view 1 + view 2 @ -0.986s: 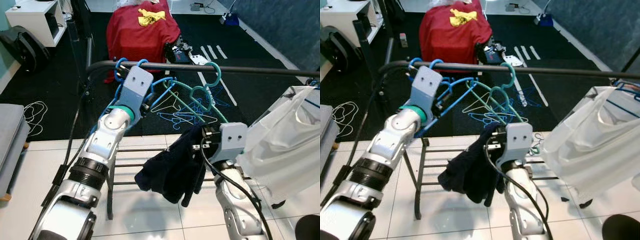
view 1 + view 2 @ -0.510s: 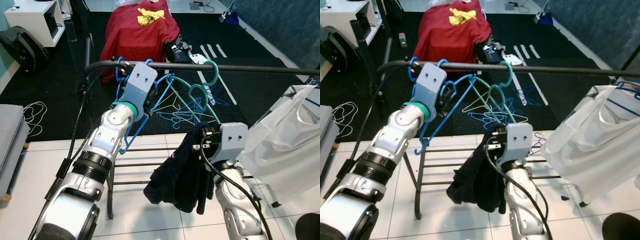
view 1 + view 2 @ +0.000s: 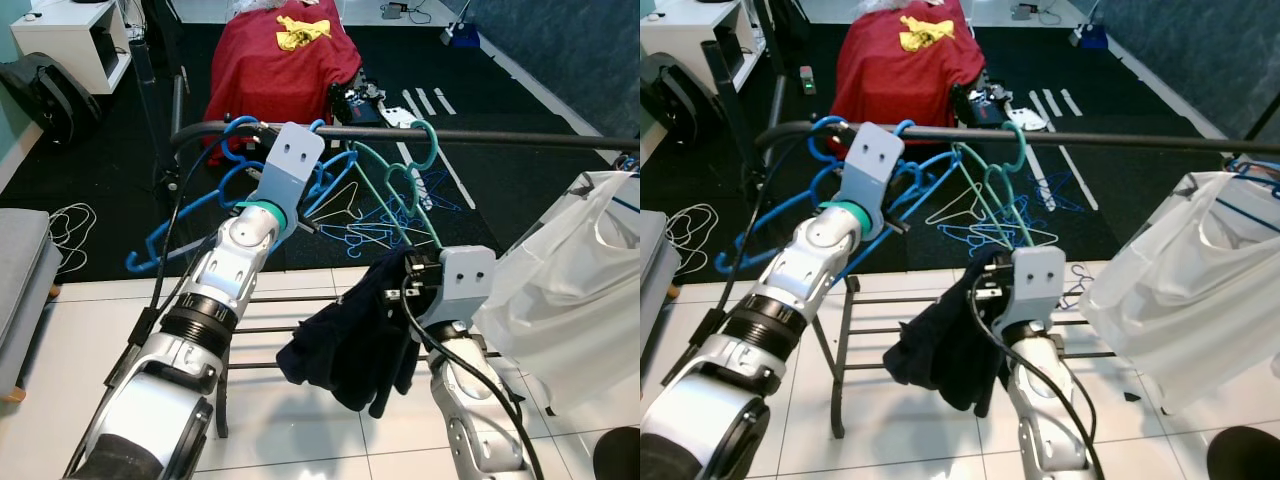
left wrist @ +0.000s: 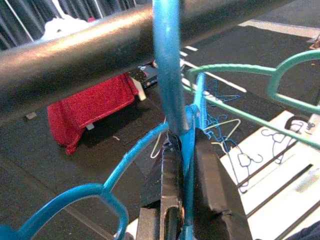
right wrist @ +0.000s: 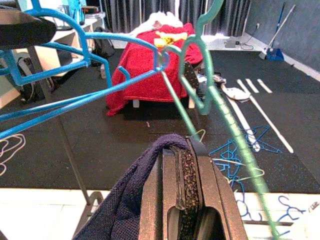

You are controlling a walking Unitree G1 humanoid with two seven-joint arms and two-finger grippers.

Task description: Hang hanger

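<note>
My left gripper (image 4: 186,160) is raised just under the black rail (image 3: 520,138) and is shut on the neck of a blue hanger (image 3: 190,225). The blue hook (image 4: 167,60) rises up against the rail. The hanger's long arm sticks out to the left and downward. Other blue hangers (image 3: 235,140) crowd the rail's left end. A green hanger (image 3: 425,150) hangs further right on the rail. My right gripper (image 5: 180,160) is lower, in front of the rack, shut on a dark navy garment (image 3: 345,340) that droops from it beside the green hanger's arm.
A white garment (image 3: 570,290) hangs at the right end of the rail. The rack's low bars (image 3: 260,330) run beneath. Loose hangers (image 3: 370,230) lie on the dark carpet behind. A red-draped object (image 3: 275,60) stands further back, a grey seat (image 3: 20,270) at the left.
My left gripper has shifted right along the rail and the blue hanger has swung up, its arm now pointing left. The dark garment has swayed slightly in my right gripper.
</note>
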